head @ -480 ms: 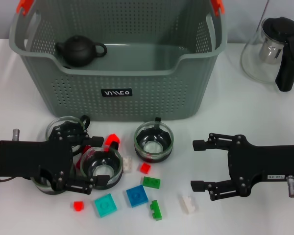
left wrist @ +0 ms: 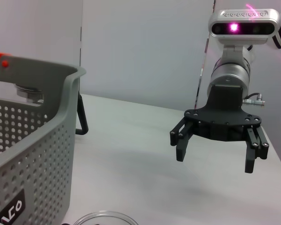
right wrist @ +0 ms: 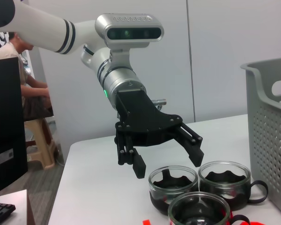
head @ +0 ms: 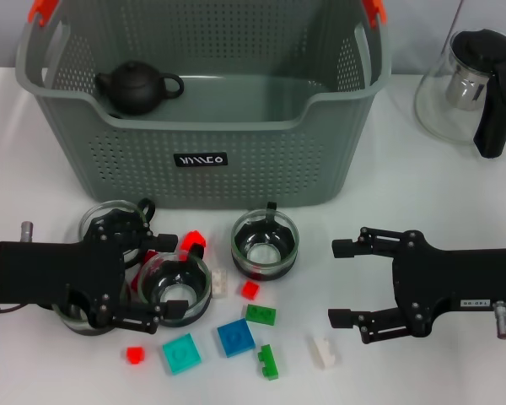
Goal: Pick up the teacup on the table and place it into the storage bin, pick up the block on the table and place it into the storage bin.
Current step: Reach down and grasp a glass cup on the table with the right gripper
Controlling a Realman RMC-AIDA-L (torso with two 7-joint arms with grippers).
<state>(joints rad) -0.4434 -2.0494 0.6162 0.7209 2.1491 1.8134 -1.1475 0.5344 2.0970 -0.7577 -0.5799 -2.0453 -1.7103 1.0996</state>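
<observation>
Hovering over teacup (head: 176, 287) w/ left gripper (head: 156, 278), fingers spread, nothing gripped — not lined up to straddle rim. Right gripper (head: 343, 284) idle, splayed, near blocks (head: 236, 337). Storage bin (head: 202, 126) just behind cups.

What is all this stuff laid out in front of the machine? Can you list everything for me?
storage bin: one, grey-green, back of the white table.
teapot: one, dark, inside the bin.
glass jug: one, clear with black handle, right of the bin.
teacups: four, glass with dark bases, in front of the bin.
blocks: several, red, green, blue, teal, white, scattered near the cups.
left gripper: black, open above the left cups.
right gripper: black, open, over the table's right side.
</observation>
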